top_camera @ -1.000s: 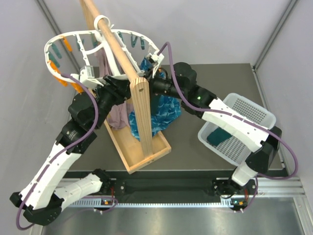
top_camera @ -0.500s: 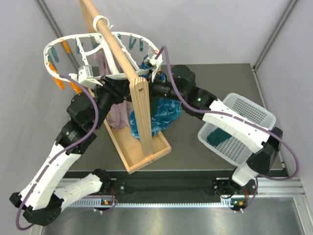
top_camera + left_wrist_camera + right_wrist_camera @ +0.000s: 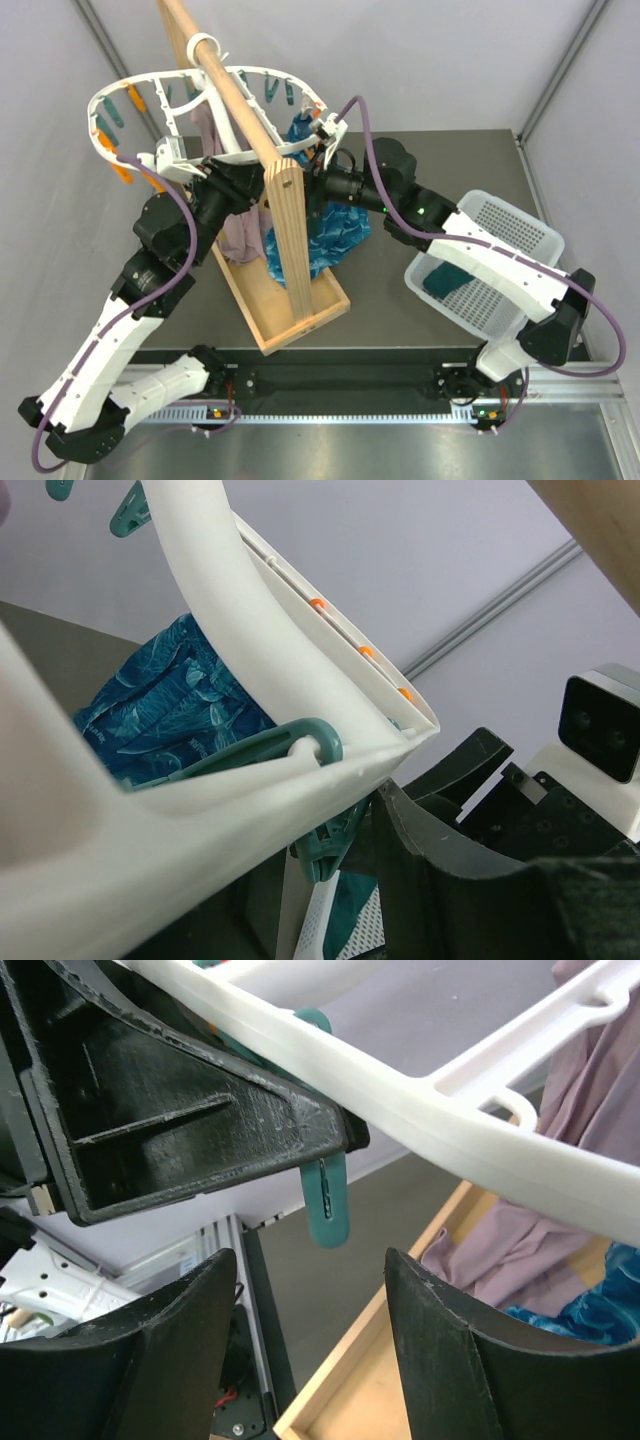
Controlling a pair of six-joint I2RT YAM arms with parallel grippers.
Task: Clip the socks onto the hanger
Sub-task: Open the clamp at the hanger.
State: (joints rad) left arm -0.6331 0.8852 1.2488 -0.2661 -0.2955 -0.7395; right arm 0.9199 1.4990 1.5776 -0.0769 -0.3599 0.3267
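Spanning above right end effector [image 3: 310,1295], hanger [image 3: 450,1115]

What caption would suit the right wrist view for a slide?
Open right gripper faces a teal peg on the white hanger; mauve cloth behind.

Your white-and-black left arm [image 3: 110,340] is stretched up and inward, with its black two-finger left gripper [image 3: 243,172] raised high; honestly can't tell how its jaws sit. Your white-and-black right arm [image 3: 490,260] bends at the elbow and reaches left toward it, and the black right gripper [image 3: 310,1280] has its fingers [image 3: 170,1360] spread wide apart.
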